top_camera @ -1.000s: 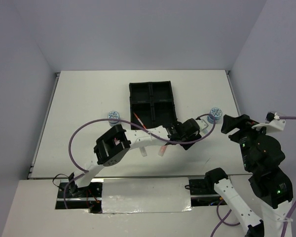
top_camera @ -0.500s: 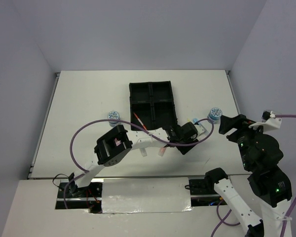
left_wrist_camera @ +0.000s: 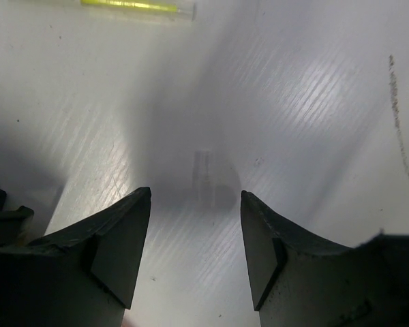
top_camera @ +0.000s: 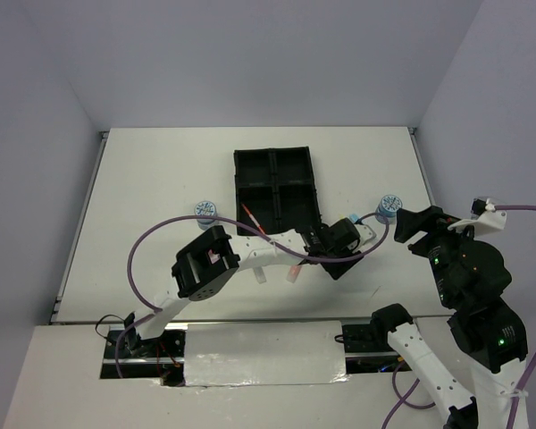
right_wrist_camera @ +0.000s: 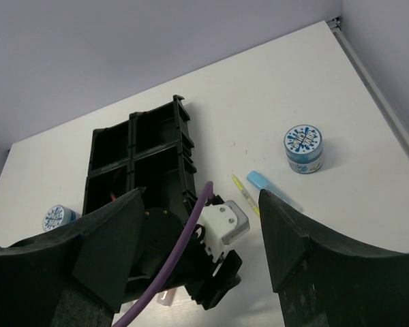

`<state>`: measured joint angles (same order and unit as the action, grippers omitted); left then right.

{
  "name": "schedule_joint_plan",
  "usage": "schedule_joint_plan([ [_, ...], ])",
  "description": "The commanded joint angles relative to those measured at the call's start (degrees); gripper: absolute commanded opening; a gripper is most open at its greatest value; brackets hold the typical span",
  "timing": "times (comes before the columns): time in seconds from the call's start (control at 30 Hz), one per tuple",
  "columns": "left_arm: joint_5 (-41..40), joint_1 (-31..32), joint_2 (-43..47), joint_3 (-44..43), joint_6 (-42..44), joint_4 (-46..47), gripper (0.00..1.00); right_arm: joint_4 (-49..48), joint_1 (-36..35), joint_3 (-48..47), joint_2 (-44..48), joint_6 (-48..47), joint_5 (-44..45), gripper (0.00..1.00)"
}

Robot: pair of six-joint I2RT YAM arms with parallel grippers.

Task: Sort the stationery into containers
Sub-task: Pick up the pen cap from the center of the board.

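The white counter [top_camera: 161, 179] is smooth and matte, with fine scuffs visible in the left wrist view. On it stands the black plastic tray [top_camera: 276, 184], moulded into 4 rectangular compartments set 2 by 2. They read dark and largely bare, apart from a thin orange pen in 1 of them. In my judgement the sort is at an early stage. The left gripper [left_wrist_camera: 194, 197] reaches across to the counter just off the tray's near right corner. Its dark wedge-shaped fingers stand apart with only bare counter between them, holding nothing. The right gripper [right_wrist_camera: 201, 197] hangs well back on its own side, its fingers likewise spread wide and empty. 2 round blue-white tubs sit outside the tray, 1 near its left side [top_camera: 205, 210] and 1 well off to its right [top_camera: 389, 206]. A blue marker [right_wrist_camera: 262, 180] and a slim yellow marker [right_wrist_camera: 240, 187] lie side by side on the counter, close beside the left gripper. The thin orange pen [top_camera: 253, 219] lies in the tray's near left compartment. A pale pink piece, probably the tube [top_camera: 293, 273], lies partly under the left arm. All items but the orange pen remain to be placed.
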<state>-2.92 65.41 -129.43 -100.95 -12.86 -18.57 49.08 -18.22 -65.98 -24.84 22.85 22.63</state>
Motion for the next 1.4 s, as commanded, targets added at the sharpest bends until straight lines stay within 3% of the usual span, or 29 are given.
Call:
schedule_joint_plan([
  [0.0,1.8,0.2,-1.4,-3.4,-0.7,-0.2,0.67,-2.2,0.2,0.2,-0.6,-0.9,-0.6,0.76],
  [0.2,2.5,0.2,-3.2,-4.0,-1.2,-0.3,0.65,-2.2,0.1,0.1,0.0,-1.1,-0.8,0.76],
  [0.43,2.5,0.2,-3.5,-3.2,-1.4,-0.6,0.56,-2.4,0.1,0.3,0.5,-1.2,-0.8,0.76],
  [0.53,2.3,0.2,-3.9,-3.6,-1.5,-1.7,0.3,-2.6,0.0,0.6,0.5,-1.1,-0.9,0.76],
  [0.73,2.1,0.2,-1.9,0.1,-2.0,-1.9,0.0,-2.8,0.2,0.7,0.6,-1.1,-0.6,0.76],
  [0.83,1.1,0.2,-0.6,0.9,-2.3,-2.5,0.0,-3.5,0.0,1.5,0.2,-1.0,-0.9,0.76],
  [1.07,-0.8,-3.6,15.6,10.7,-8.2,5.1,0.0,-12.6,0.2,7.8,0.1,-0.2,-5.1,0.77],
  [1.2,-0.8,-7.3,31.1,16.8,-10.4,9.0,0.0,-15.7,0.2,7.9,-5.0,-3.0,-2.7,0.77],
  [1.37,-17.3,-11.7,49.9,22.6,-17.4,2.1,0.0,-16.9,0.2,10.0,-21.2,-11.2,-5.6,0.77],
])
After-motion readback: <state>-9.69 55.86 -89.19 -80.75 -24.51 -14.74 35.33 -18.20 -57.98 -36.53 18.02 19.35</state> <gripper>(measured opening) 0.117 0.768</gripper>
